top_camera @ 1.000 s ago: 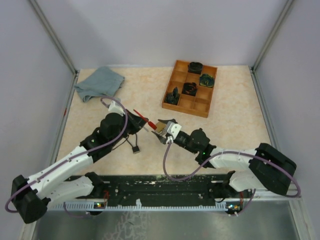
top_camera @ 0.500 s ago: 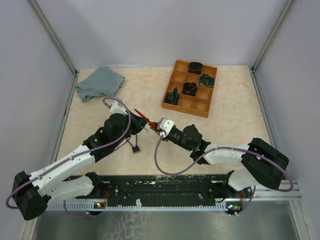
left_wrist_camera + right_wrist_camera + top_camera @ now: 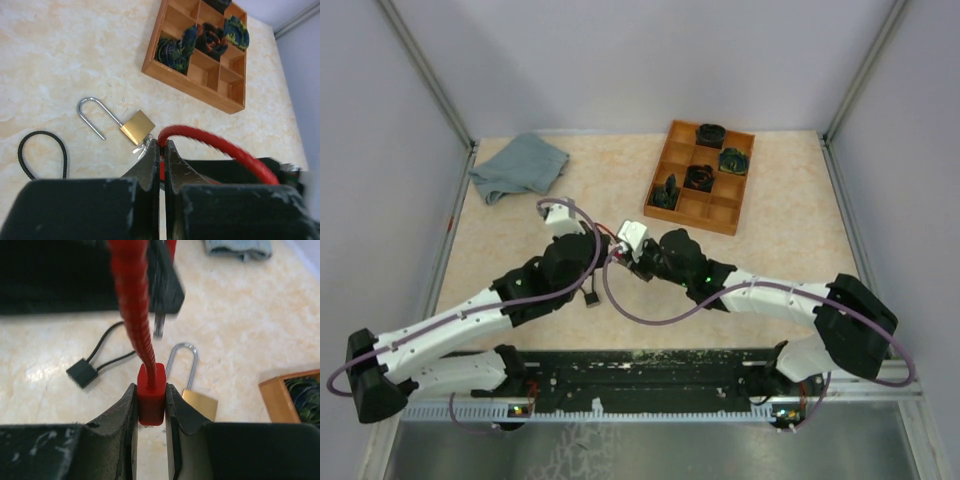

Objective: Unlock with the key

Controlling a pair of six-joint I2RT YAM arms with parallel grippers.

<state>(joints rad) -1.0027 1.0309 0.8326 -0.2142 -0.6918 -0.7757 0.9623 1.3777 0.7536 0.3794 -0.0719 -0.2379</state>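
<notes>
A red lock block [image 3: 151, 397] with a red twisted cable [image 3: 132, 300] is pinched between the fingers of my right gripper [image 3: 150, 390], which is shut on it. The cable arcs over to my left gripper [image 3: 161, 146], shut on its other end [image 3: 167, 134]. Both grippers meet just above the table's middle [image 3: 613, 252]. Under them lies a brass padlock [image 3: 136, 126] with its steel shackle [image 3: 92, 112] swung open. A small silver key [image 3: 140, 148] sticks out of its base. The padlock [image 3: 200, 402] also shows beside my right fingers.
A black cord loop [image 3: 42, 150] with a square black tag [image 3: 82, 374] lies left of the padlock. A wooden compartment tray [image 3: 690, 222] with dark items sits at the back right. A grey-blue cloth [image 3: 520, 165] lies at the back left.
My right gripper has slid left up to the left gripper and closed on the red block. The left arm has shifted slightly right, still holding the red cable.
</notes>
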